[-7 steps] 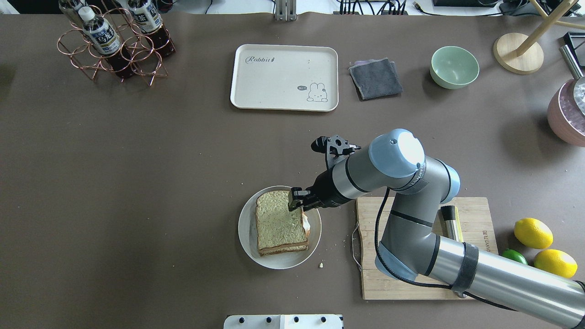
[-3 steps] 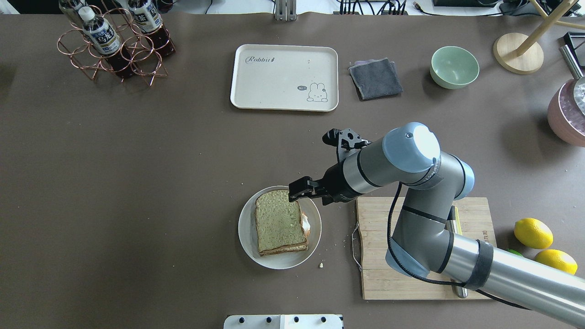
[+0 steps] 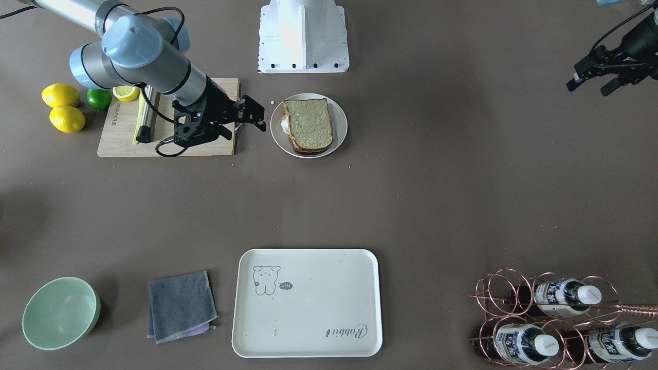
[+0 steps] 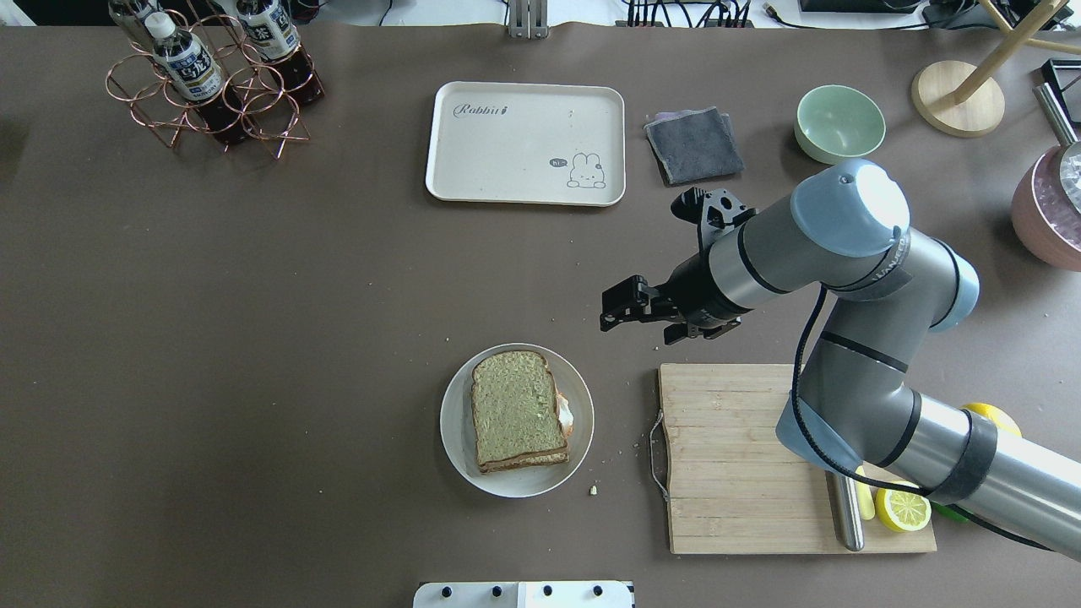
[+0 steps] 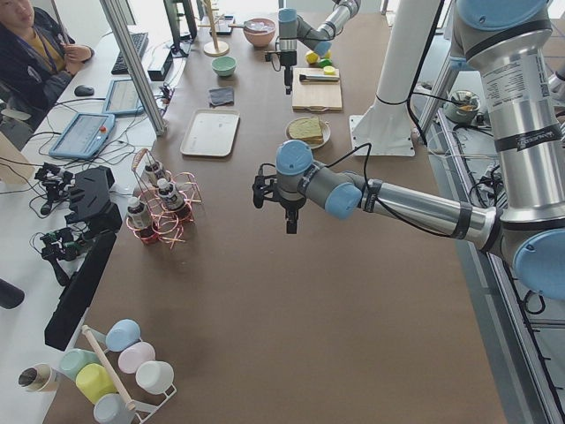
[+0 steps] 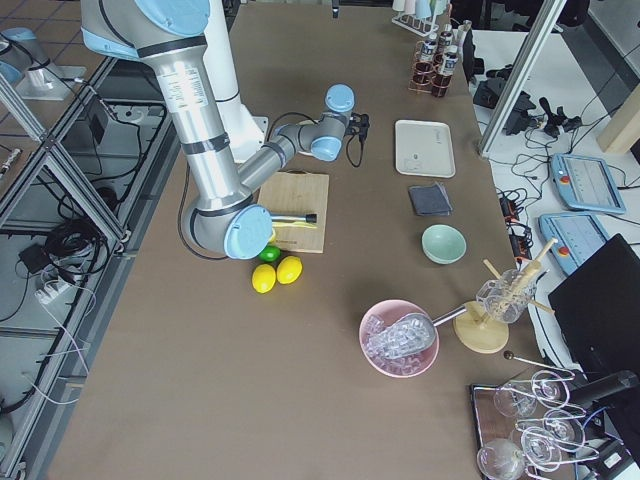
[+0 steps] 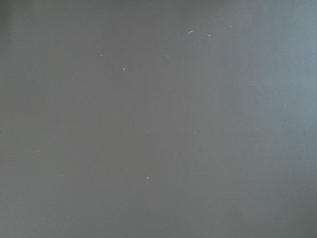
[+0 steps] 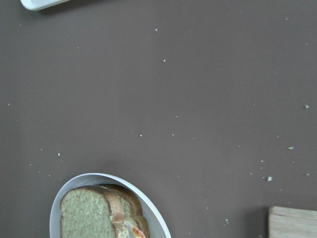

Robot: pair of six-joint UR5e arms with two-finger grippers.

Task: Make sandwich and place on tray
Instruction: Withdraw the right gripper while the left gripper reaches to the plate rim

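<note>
The sandwich (image 4: 518, 412), with egg white showing at its right edge, lies on a round white plate (image 4: 456, 439) near the table's front. The cream tray (image 4: 525, 143) sits bare at the far side, well apart from the plate. My right gripper (image 4: 639, 323) hangs open and empty above the table, to the right of the plate and beyond it, just off the cutting board's far edge. The right wrist view catches the sandwich (image 8: 101, 215) at its bottom left. My left gripper (image 3: 588, 88) is open and empty far out on the robot's left, over bare table.
A wooden cutting board (image 4: 735, 456) with a knife (image 4: 844, 515) and a half lemon (image 4: 902, 509) lies right of the plate. At the far side stand a grey cloth (image 4: 694, 143), a green bowl (image 4: 839, 122) and a copper bottle rack (image 4: 211, 84). A pink bowl (image 4: 1043, 215) is at the right edge.
My right gripper has let go of the sandwich's top slice, opened, and drawn back up and to the right, away from the plate. The sandwich stays on the plate.
</note>
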